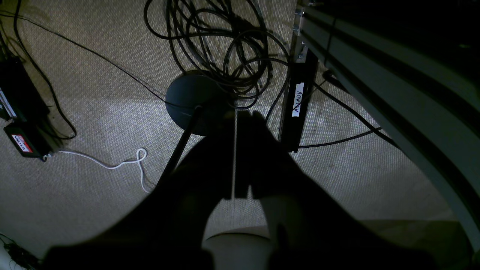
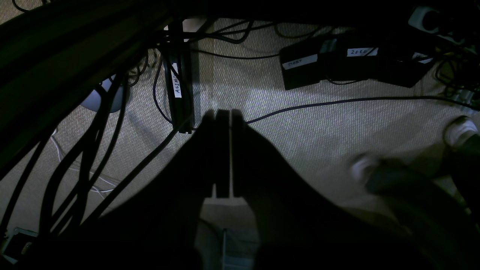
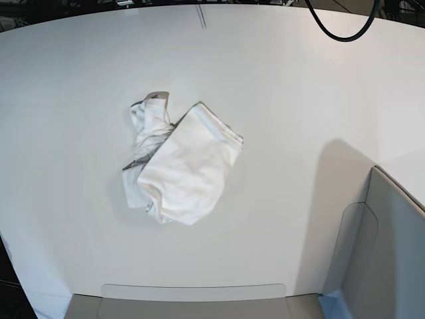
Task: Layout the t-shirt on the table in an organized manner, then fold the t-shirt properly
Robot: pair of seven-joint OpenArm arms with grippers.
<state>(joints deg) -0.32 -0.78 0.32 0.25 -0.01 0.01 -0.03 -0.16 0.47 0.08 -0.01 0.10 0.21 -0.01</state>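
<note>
Nearest us in the base view stand the grey panels (image 3: 392, 246) at the bottom and the right edge of the white counter (image 3: 299, 100). Just beyond the lower panel lies the t-shirt (image 3: 179, 163), bunched in a crumpled heap left of the middle of the counter, well apart from both panels. Its largest white face is turned up and tilts toward the right, with a hemmed edge along its upper right side; a twisted bundle of cloth with a greyish band sits at its upper left. We see no print on the sides that show. Beyond the shirt the counter runs bare white to its curved far edge, where a black cable (image 3: 342, 26) loops down from above. Neither arm shows in this view.

In the wrist views both arms hang at about counter level and look down at a carpeted floor (image 1: 93, 112). The left gripper (image 1: 235, 150) is a dark silhouette close to the lens; its jaws are closed together with only a thin slit of light between them, and they hold nothing. Past it we see a round black stand base (image 1: 193, 103), a coil of black cables (image 1: 217, 45) and a white cord (image 1: 123, 163) on the carpet. The right gripper (image 2: 224, 150) is likewise dark, its jaws pressed together and empty. Beyond it lie black labelled boxes (image 2: 322, 63) and more cables; a white shoe (image 2: 459, 131) shows at the right edge
</note>
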